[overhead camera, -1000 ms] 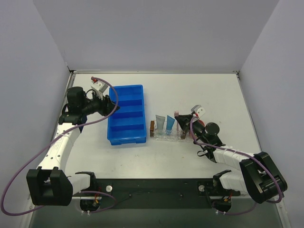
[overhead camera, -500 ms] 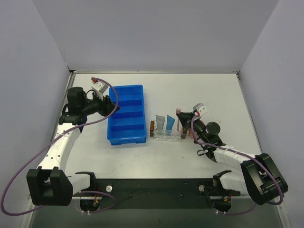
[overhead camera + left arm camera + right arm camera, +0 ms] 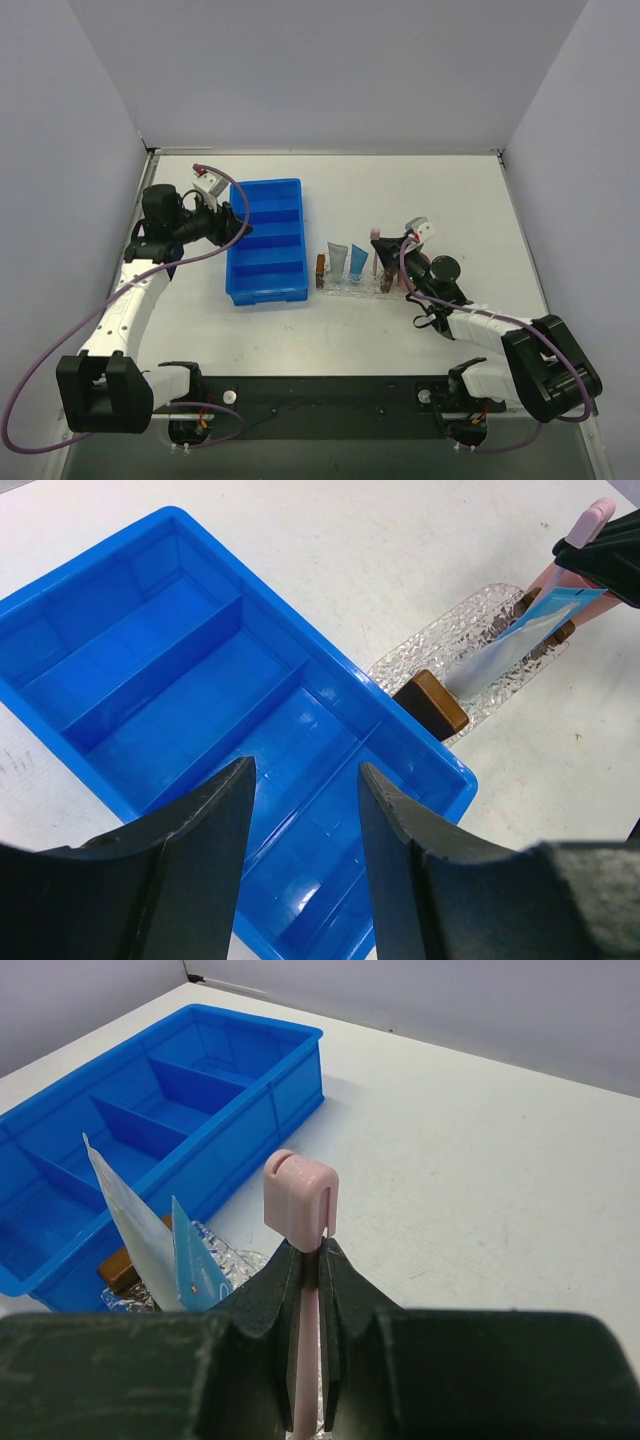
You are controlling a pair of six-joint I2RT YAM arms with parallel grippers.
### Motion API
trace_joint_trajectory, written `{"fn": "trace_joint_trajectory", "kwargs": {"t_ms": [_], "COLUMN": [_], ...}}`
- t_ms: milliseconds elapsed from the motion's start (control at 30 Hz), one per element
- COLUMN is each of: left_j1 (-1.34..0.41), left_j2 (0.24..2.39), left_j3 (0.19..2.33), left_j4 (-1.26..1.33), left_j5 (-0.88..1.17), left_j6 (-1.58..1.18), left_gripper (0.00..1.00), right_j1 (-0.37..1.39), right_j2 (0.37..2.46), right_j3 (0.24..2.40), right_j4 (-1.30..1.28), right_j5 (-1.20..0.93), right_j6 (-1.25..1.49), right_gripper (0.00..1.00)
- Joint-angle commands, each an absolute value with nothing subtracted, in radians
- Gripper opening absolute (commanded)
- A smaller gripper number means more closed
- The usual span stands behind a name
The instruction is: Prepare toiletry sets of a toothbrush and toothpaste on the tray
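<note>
While the left gripper [image 3: 305,775] hangs spread over the bin [image 3: 120,630], the right gripper [image 3: 310,1257] pinches the toothbrush [image 3: 300,1195].

No text readable, no brand or number, toothpaste tubes [image 3: 130,1215] (both) show nothing legible

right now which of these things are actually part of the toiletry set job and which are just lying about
Part of the job:
- toothbrush, pinched in the right gripper
- grey toothpaste tube and blue toothpaste tube, on the tray
- tray

Just lying about:
- blue bin, near the open left gripper
</note>
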State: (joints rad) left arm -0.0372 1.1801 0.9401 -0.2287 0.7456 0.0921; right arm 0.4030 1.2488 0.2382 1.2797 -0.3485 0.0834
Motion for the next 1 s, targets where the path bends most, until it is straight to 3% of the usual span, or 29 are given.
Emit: {"fn": "trace_joint_trajectory", "kwargs": {"t_ms": [0,967], "left_j1": [-0.034,-0.032], "left_j2": [1.164,1.180], "left_j3": [0.942,0.936], "left_j4": [-0.212,-0.213], "left_j5": [0.772,0.779], "left_j6": [0.113,0.118], "left_gripper": [0.55,0.55], "right_j1": [0.410,0.416], "right_j2": [1.256,1.267], "right_j3": [0.275,0.293], "right_j4": [1.661,1.663], "right_j5": [-0.351,-0.339], "right_j6": [0.100,0.115], "right_gripper": [0.00,0.00]}}
